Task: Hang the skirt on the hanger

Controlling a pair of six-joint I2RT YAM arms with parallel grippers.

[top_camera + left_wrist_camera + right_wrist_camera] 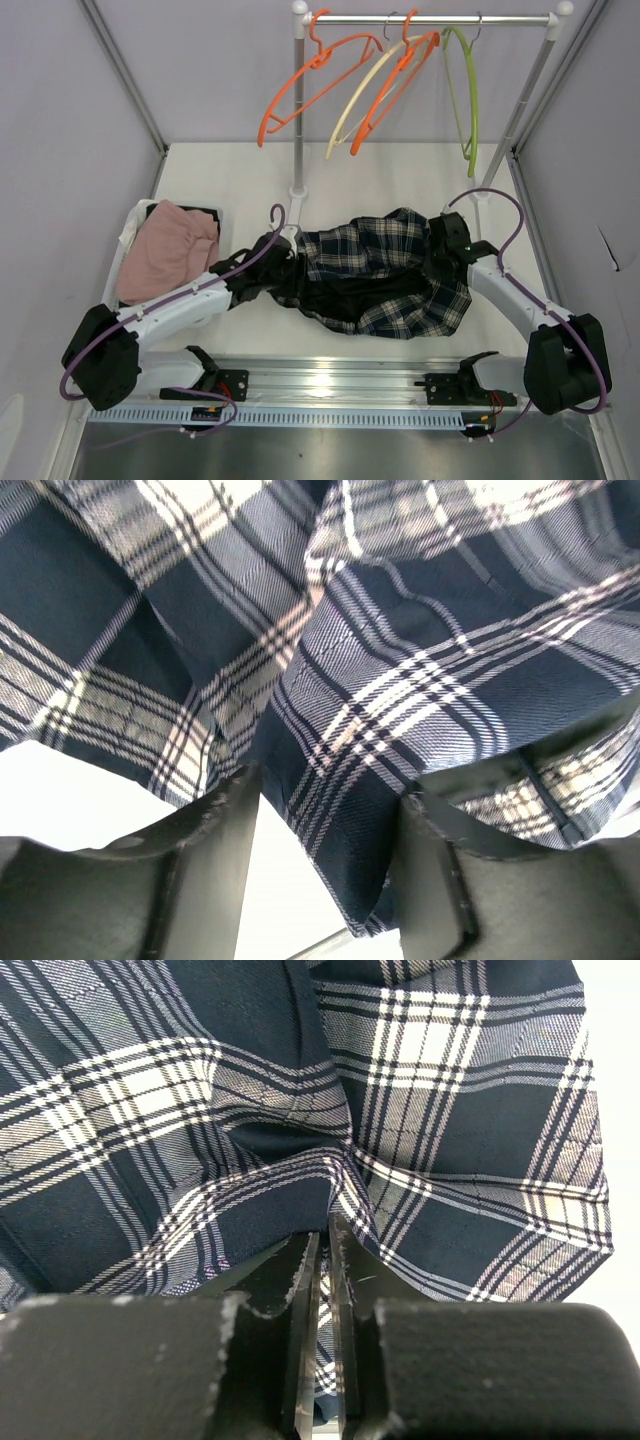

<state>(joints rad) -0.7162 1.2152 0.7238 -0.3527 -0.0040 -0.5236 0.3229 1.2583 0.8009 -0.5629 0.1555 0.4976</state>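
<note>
The navy and white plaid skirt (385, 270) lies crumpled on the white table between the two arms. My left gripper (288, 262) is at its left edge. In the left wrist view its jaws (325, 820) stand open, with a hanging fold of the skirt (340, 780) between the fingers. My right gripper (442, 245) is at the skirt's right edge. In the right wrist view it (325, 1245) is shut on a pinch of the plaid cloth (300, 1150). Several hangers hang on the rail behind: orange (310, 85), cream (365, 95), orange (395, 85), green (468, 95).
The rack's post (298, 120) stands just behind the skirt's left end, and its right leg (530, 95) slants at the back right. A pink garment (170, 250) lies in a bin (133, 222) at the left. A metal rail (330, 385) runs along the near edge.
</note>
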